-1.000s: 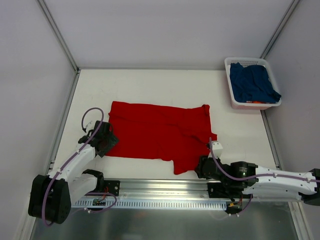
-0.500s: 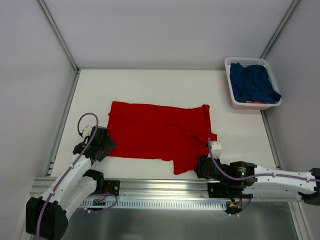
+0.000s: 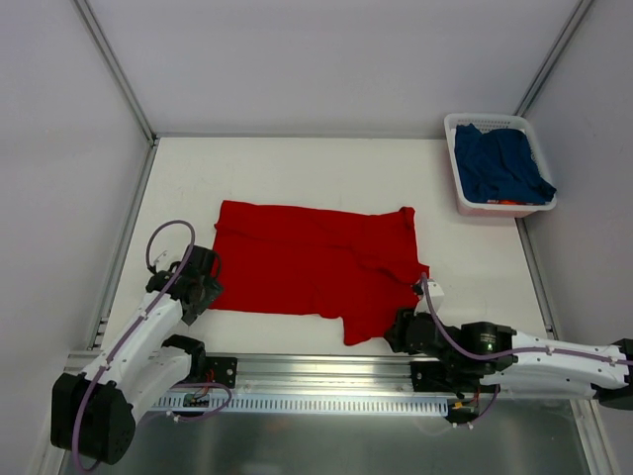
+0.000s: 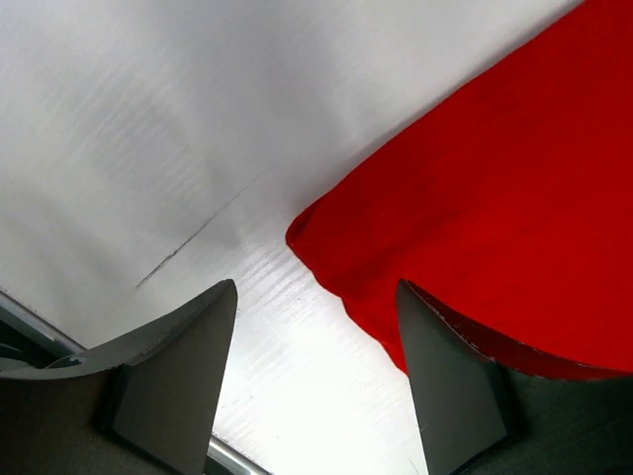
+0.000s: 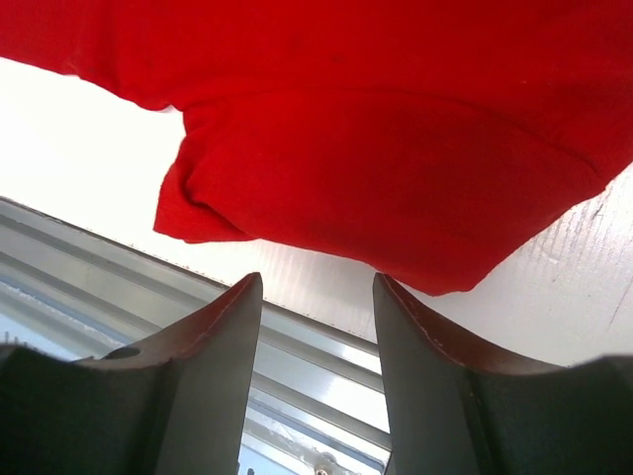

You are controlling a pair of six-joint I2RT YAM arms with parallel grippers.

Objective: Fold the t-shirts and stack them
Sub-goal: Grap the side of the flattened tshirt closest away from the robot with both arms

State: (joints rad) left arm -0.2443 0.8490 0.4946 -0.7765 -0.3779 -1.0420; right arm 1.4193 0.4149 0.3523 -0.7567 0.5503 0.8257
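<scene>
The red t-shirt (image 3: 316, 267) lies spread flat on the white table, a sleeve reaching toward the near edge. My left gripper (image 3: 201, 285) is open and empty at the shirt's near left corner; in the left wrist view the corner (image 4: 326, 237) lies just ahead of the gripper (image 4: 316, 297), its right finger over red cloth. My right gripper (image 3: 396, 332) is open and empty just short of the near sleeve (image 5: 396, 198); the right wrist view shows the gripper (image 5: 318, 287) with the jaws apart over the table edge. The navy t-shirt (image 3: 499, 163) lies bunched in the basket.
The white plastic basket (image 3: 465, 203) stands at the far right corner of the table. A metal rail (image 3: 326, 371) runs along the near table edge under both arms. Grey walls close in the left, right and back.
My left gripper has drawn back down and left from the shirt's left edge to its near left corner. My right gripper has hardly moved. The shirt lies as before.
</scene>
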